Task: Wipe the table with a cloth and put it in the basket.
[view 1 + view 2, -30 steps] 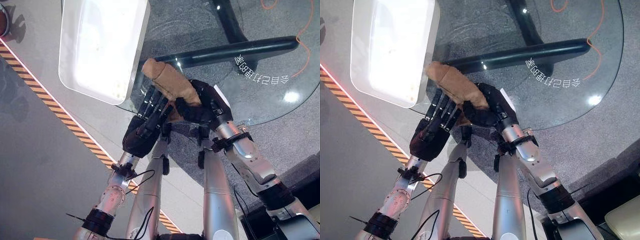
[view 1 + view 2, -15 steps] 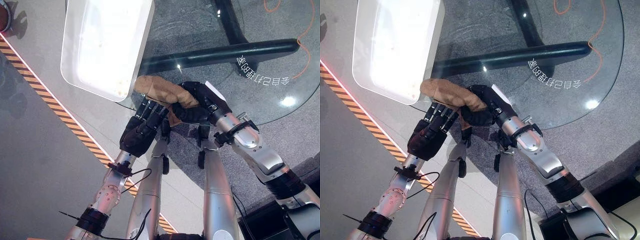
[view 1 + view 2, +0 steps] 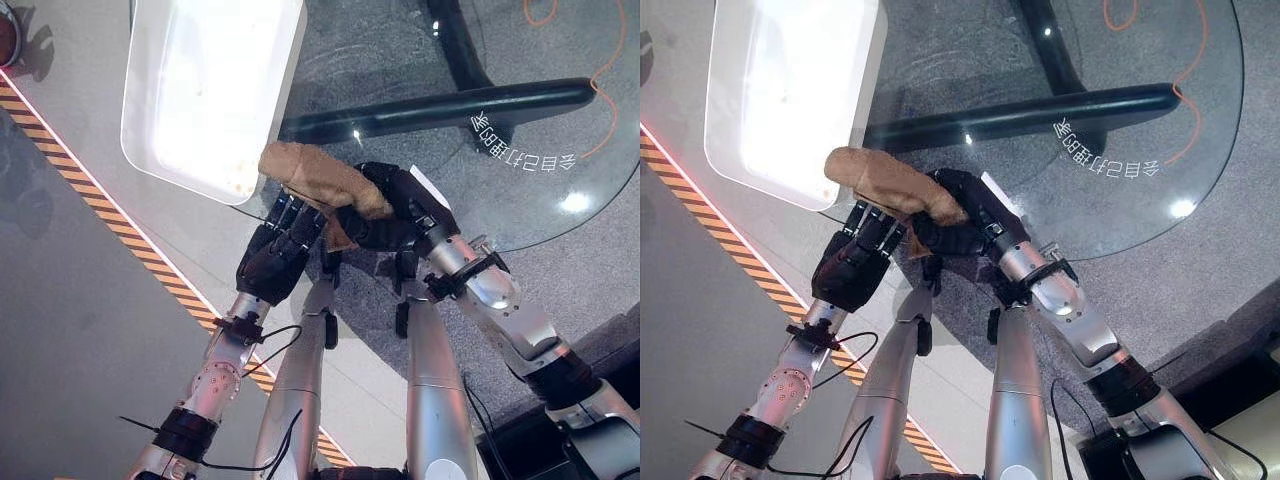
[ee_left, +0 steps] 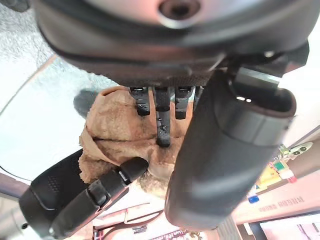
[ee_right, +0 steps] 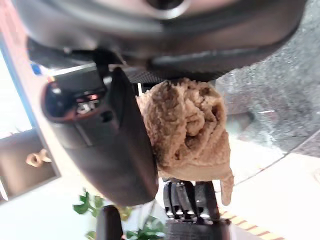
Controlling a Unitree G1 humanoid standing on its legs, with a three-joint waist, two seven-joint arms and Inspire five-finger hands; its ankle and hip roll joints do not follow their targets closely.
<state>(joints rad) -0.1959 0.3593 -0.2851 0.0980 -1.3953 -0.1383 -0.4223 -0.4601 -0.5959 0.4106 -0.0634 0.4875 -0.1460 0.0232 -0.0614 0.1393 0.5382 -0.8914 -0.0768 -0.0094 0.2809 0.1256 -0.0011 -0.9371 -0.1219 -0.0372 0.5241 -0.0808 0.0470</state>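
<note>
Over the round glass counter (image 3: 560,150), beside a white basket (image 3: 215,90), hung a bunched brown cloth (image 3: 315,180). The right hand (image 3: 395,215) had its fingers clamped on it. The left hand (image 3: 275,250) touched its underside, fingers straight.

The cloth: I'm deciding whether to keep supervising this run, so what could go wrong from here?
The brown cloth is bunched in the right hand at the glass table's edge, its free end overhanging beside the white basket. It may slip from the grip and fall to the floor. The left hand sits right under the cloth with straight fingers, so the two hands could collide or snag the fabric during a handover.
</note>
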